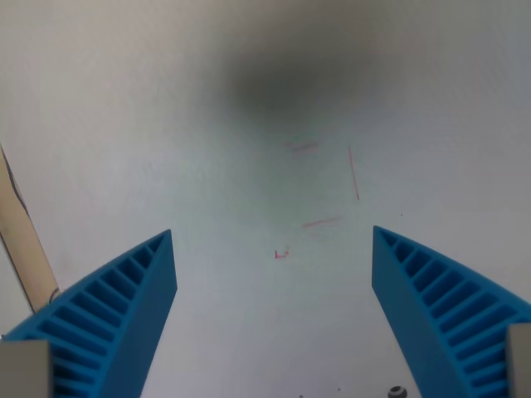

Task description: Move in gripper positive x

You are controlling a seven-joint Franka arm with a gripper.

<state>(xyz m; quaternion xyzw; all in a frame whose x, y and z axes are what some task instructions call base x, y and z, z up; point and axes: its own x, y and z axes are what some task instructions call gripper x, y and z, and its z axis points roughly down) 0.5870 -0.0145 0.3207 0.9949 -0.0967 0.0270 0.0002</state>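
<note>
My pincer [272, 236] is wide open, and it holds nothing. My two blue fingers [112, 319] stick up from the bottom corners of the frame. One is at the lower left and one is at the lower right. They have little ribs on them, like ladders. There is a big gap between the tips, and only the table shows in that gap.

At the very bottom, right of the middle, I see a tiny dark round thing [397, 390]. It is too small for me to tell what it is.

Under my fingers is a white table [207, 124]. It fills almost the whole frame. Near the middle there are thin red marks [322, 221] drawn on it. One small mark sits just above the gap between my fingers. Some short lines sit higher up, a bit right of the middle.

At the left edge a pale tan strip [23, 240] runs slanting down, with a thin dark line beside it.

Farther up, near the top middle, a soft dark shadow [290, 83] lies on the table.
</note>
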